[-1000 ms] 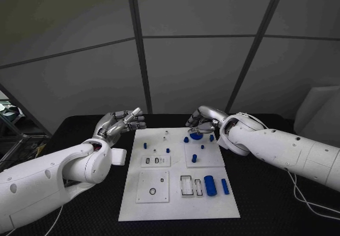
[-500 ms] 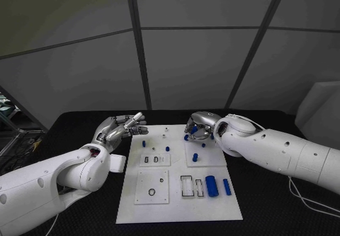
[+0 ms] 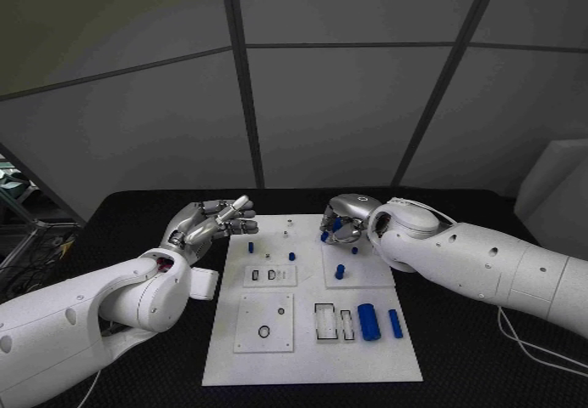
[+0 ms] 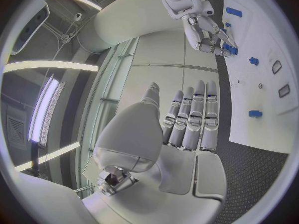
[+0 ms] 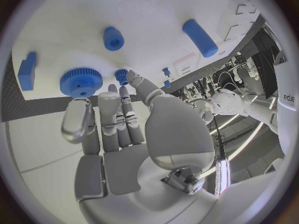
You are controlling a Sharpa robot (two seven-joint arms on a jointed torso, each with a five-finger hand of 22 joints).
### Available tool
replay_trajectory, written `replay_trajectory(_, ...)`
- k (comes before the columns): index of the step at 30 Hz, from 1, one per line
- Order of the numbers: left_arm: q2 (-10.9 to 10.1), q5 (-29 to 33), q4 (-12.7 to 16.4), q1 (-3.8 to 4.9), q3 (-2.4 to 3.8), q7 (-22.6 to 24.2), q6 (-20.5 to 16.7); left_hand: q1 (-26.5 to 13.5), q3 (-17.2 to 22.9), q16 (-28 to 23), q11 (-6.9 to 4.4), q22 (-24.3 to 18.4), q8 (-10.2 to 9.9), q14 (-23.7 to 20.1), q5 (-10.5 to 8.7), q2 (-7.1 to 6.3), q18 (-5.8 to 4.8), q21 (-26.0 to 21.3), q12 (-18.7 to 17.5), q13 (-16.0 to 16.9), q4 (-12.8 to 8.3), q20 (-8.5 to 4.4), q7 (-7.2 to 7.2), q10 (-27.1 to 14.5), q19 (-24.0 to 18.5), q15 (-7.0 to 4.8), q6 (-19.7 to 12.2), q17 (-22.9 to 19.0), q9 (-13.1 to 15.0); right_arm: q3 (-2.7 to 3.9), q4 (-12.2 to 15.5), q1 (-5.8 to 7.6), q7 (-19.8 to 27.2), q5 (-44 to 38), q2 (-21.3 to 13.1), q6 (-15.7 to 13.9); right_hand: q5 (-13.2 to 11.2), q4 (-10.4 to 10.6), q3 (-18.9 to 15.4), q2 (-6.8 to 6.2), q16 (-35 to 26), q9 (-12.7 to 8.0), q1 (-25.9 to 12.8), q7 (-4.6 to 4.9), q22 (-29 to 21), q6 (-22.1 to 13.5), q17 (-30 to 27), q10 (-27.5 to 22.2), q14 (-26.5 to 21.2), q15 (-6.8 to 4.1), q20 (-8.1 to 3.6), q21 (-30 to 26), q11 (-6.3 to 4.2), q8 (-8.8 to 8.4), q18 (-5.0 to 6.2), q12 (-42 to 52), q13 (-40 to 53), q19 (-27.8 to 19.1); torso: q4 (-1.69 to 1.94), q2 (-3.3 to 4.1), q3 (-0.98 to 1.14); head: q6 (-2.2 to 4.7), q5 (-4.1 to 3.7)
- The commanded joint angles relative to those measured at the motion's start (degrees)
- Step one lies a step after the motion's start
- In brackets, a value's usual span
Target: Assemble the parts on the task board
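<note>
Blue toothed plastic gear (image 5: 81, 82) lying on white task board (image 3: 313, 357) far edge, right hand (image 3: 344, 219) fingers loosely curled above, empty; left hand (image 3: 208, 219) spread, idle; risk: fingertips nudge gear off.

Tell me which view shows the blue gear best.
The right wrist view: the gear lies whole on the board, teeth plain, just past the right hand's fingers. In the head view the right hand mostly hides it; in the left wrist view I can't pick it out.
</note>
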Motion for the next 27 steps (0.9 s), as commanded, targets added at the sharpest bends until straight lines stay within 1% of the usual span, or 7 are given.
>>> replay_trajectory(1,-0.07,-0.57,0.14,0.08,0.07,0.08,1.07,0.32,-0.14,-0.32,0.17,-0.05,-0.36,-0.39,-0.02,0.17,-0.76,0.0,-0.39,-0.06,-0.12,0.02,0.14,0.37,0.26,0.14,0.44,0.04,-0.09,0.04,0.05,0.16,-0.17,-1.12,0.19,-0.15,0.16,0.12,0.45,0.54,1.42,0.04,-0.42,-0.01,1.32,-0.07,1.38,0.41,0.88,0.34,-0.02,0.8,-0.09,-0.24,-1.27,-0.14,0.08,0.68,-0.12,0.14,0.12,-0.03,0.14)
replay_trajectory(9,0.02,-0.57,-0.02,0.09,0.07,-0.01,1.28,0.28,-0.19,-0.39,0.18,-0.08,-0.39,-0.42,-0.09,0.17,-0.76,-0.01,-0.44,-0.06,-0.12,0.03,0.15,0.39,0.25,0.15,0.45,0.04,-0.1,0.04,-0.45,0.16,-0.6,-1.14,0.57,1.6,0.45,0.42,1.9,2.01,6.64,0.15,-0.59,-0.37,6.94,0.62,6.66,2.48,1.42,0.05,-0.18,3.93,-0.52,-0.12,-2.25,-0.03,0.15,3.2,-0.16,0.26,0.21,-0.11,-0.07)
replay_trajectory(13,0.09,-0.57,-0.08,0.09,0.07,-0.07,1.41,0.28,-0.19,-0.39,0.18,-0.08,-0.39,-0.42,-0.09,0.17,-0.76,-0.01,-0.44,-0.06,-0.12,0.03,0.15,0.39,0.25,0.15,0.45,0.04,-0.1,0.04,-1.02,0.16,-1.01,-1.33,0.93,2.77,0.54,0.42,2.69,2.6,8.35,0.22,-0.46,-0.52,8.86,1.05,8.33,3.35,1.48,-0.1,-0.31,4.97,-0.75,-0.08,-2.58,-0.05,0.16,4.06,-0.05,0.33,0.24,-0.29,-0.15)
replay_trajectory(15,0.12,-0.57,-0.11,0.09,0.07,-0.1,1.46,0.28,-0.19,-0.39,0.18,-0.08,-0.39,-0.42,-0.09,0.17,-0.76,-0.01,-0.44,-0.06,-0.12,0.03,0.15,0.39,0.25,0.15,0.45,0.04,-0.1,0.03,-1.19,0.16,-1.1,-1.39,1.05,3.1,0.55,0.4,2.92,2.68,8.75,0.22,-0.47,-0.56,9.23,1.15,8.65,3.54,1.43,-0.15,-0.35,5.19,-0.78,-0.09,-2.65,-0.1,0.14,4.2,0.02,0.33,0.26,-0.32,-0.22)
replay_trajectory(19,0.14,-0.57,-0.16,0.09,0.07,-0.19,1.56,0.28,-0.19,-0.39,0.18,-0.08,-0.39,-0.42,-0.09,0.17,-0.76,-0.01,-0.44,-0.06,-0.12,0.03,0.15,0.39,0.25,0.15,0.45,0.04,-0.1,0.03,-1.54,0.17,-1.27,-1.55,1.37,3.74,0.56,0.37,3.14,2.76,9.11,0.23,-0.42,-0.58,9.59,1.24,8.97,3.66,1.39,-0.16,-0.38,5.4,-0.83,-0.1,-2.71,-0.13,0.13,4.35,0.01,0.37,0.25,-0.53,-0.15)
replay_trajectory(21,0.14,-0.57,-0.18,0.09,0.07,-0.22,1.61,0.26,-0.23,-0.44,0.19,-0.1,-0.43,-0.44,-0.17,0.18,-0.76,-0.03,-0.49,-0.07,-0.13,0.04,0.15,0.39,0.24,0.16,0.45,0.05,-0.11,0.03,-1.81,0.17,-1.31,-1.66,1.6,3.97,0.57,0.35,3.27,2.83,9.27,0.24,-0.38,-0.6,9.76,1.3,9.08,3.73,1.36,-0.18,-0.4,5.49,-0.86,-0.09,-2.73,-0.14,0.12,4.41,-0.03,0.39,0.28,-0.59,-0.19)
replay_trajectory(27,0.16,-0.57,-0.25,0.1,0.08,-0.26,1.75,0.25,-0.23,-0.45,0.19,-0.1,-0.43,-0.44,-0.18,0.19,-0.76,-0.03,-0.49,-0.07,-0.13,0.04,0.15,0.39,0.24,0.17,0.45,0.05,-0.11,0.03,-2.34,0.17,-1.21,-1.79,2.16,3.54,0.58,0.38,3.66,3.09,9.96,0.28,-0.34,-0.67,10.51,1.6,9.71,4.06,1.31,-0.24,-0.44,5.89,-0.94,-0.04,-2.86,-0.13,0.12,4.72,-0.07,0.38,0.29,-0.82,-0.1)
